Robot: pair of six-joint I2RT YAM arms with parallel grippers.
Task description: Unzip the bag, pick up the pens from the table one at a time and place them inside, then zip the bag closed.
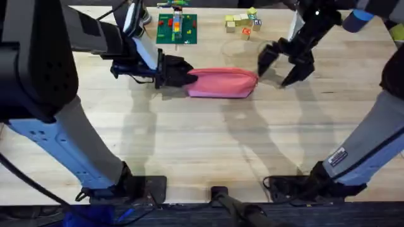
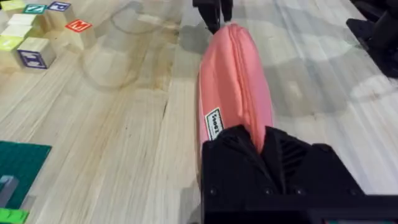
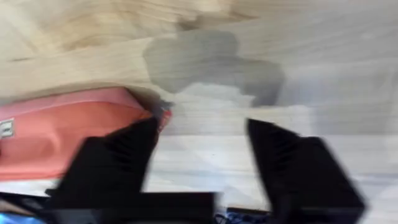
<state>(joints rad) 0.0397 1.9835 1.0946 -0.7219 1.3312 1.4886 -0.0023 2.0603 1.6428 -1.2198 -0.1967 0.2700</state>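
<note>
At upper centre of the overhead frame: bag (image 1: 222, 83), pink-red, lying lengthwise on the tabletop (image 1: 202, 145). My left pincer (image 1: 183, 74), clamped on the bag's left end. My right pincer (image 1: 281, 68), fingers spread wide, hanging just beside the bag's right end, gripping nothing. Behind, toward the frame's top: green baseplate (image 1: 177, 28); lettered wooden blocks (image 1: 243, 23).
</note>
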